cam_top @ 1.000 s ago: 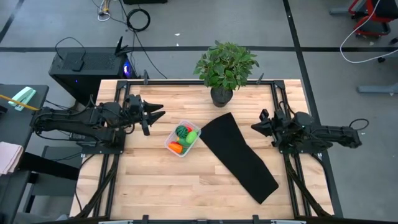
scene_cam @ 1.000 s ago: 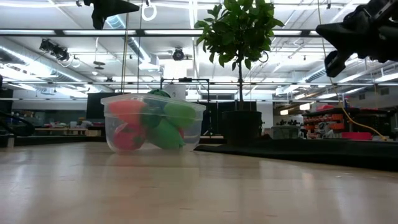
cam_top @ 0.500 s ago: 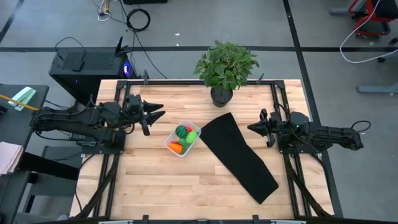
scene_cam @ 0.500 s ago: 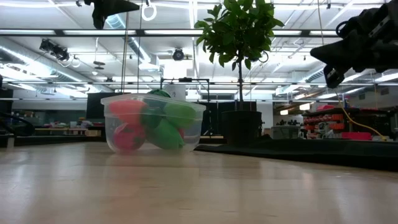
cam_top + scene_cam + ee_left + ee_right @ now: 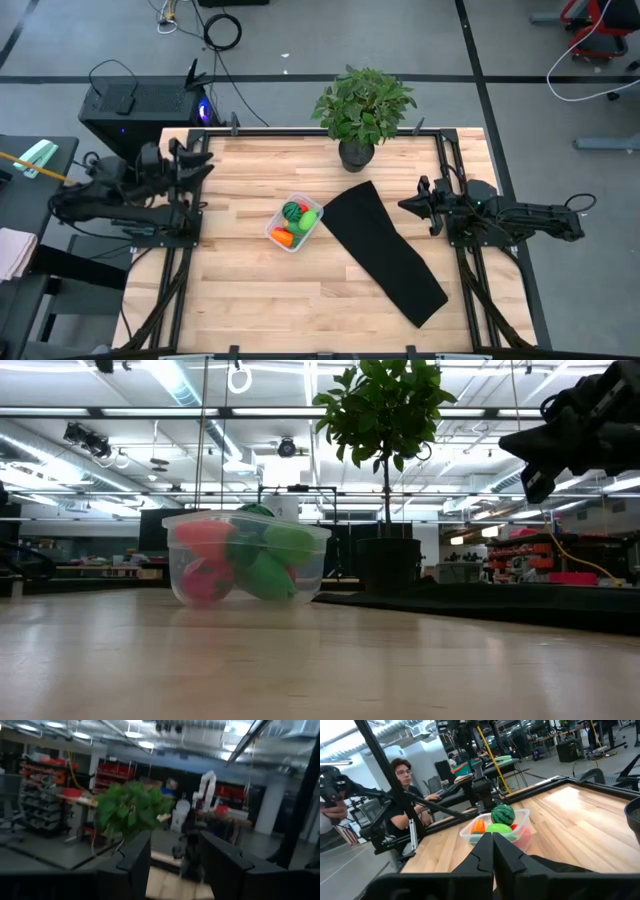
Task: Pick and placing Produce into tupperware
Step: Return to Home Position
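The clear tupperware [image 5: 293, 223] stands on the table's middle and also shows in the low view [image 5: 246, 558] and the right wrist view [image 5: 496, 826]. The produce lies inside it: a dark green round piece [image 5: 291, 211], a light green piece [image 5: 308, 218], an orange carrot [image 5: 283, 238] and red pieces [image 5: 204, 578]. My left gripper [image 5: 203, 162] hangs open near the table's far left corner, well away from the container; the plant shows behind one finger. My right gripper [image 5: 404, 205] is shut and hovers off the table's right side, pointing toward the container [image 5: 492, 845].
A long black mat [image 5: 385, 250] lies slantwise between the container and my right gripper. A potted plant [image 5: 362, 105] stands at the far edge. Metal frame rails run along both table sides. People [image 5: 402, 785] sit beyond the table's left side.
My left arm has drawn back from beside the container toward the table's far left corner and has left the low view. My right gripper has sunk slightly and now holds still. The container and produce have not moved.
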